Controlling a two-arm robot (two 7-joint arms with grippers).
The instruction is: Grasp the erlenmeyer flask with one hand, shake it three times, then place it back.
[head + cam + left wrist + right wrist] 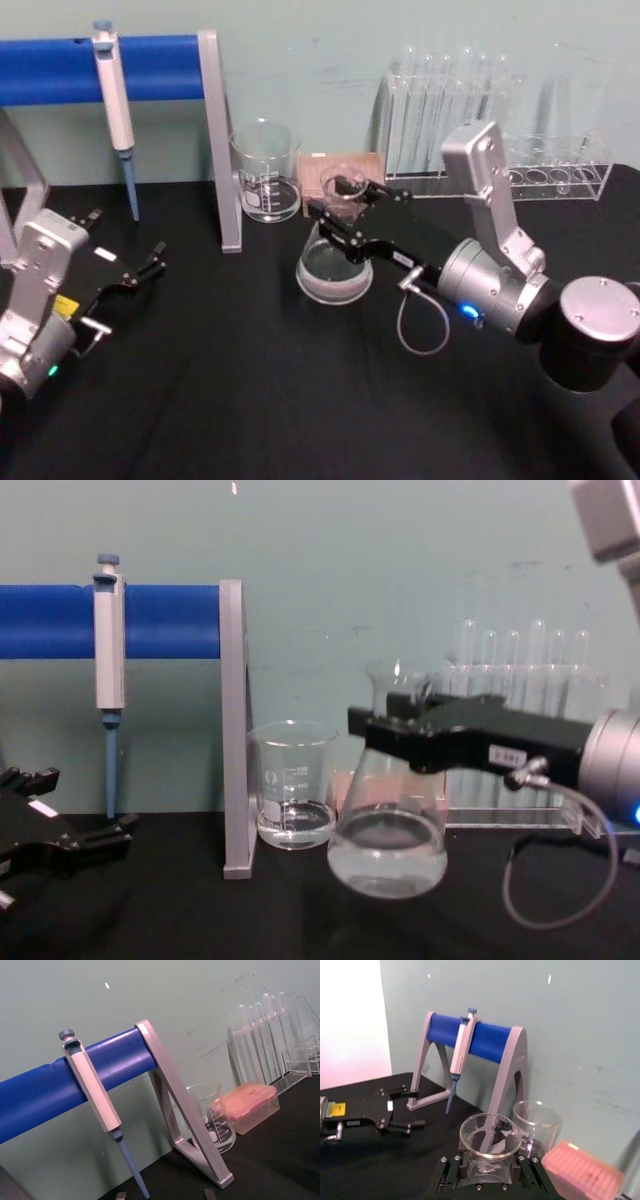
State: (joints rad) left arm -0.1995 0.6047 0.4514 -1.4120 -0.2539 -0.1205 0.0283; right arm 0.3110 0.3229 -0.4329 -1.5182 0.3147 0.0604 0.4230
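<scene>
Glassware in a robot's grip: the black two-fingered right gripper, on a silver cylindrical wrist with a looping grey cable, is clamped around the narrow neck of the clear conical erlenmeyer flask. The flask is held above the middle of the black table, with a shallow pool of clear liquid in its wide base. Just behind the flask and to the robot's left stands a straight-walled glass beaker, and directly behind the flask lies a pinkish plastic box. A clear rack of tall test tubes lines the wall to the right. At the back left, a grey and blue pipette hangs from a blue bar on a grey stand. The left gripper is held above the table's left side, fingers spread and empty, well apart from the flask.
</scene>
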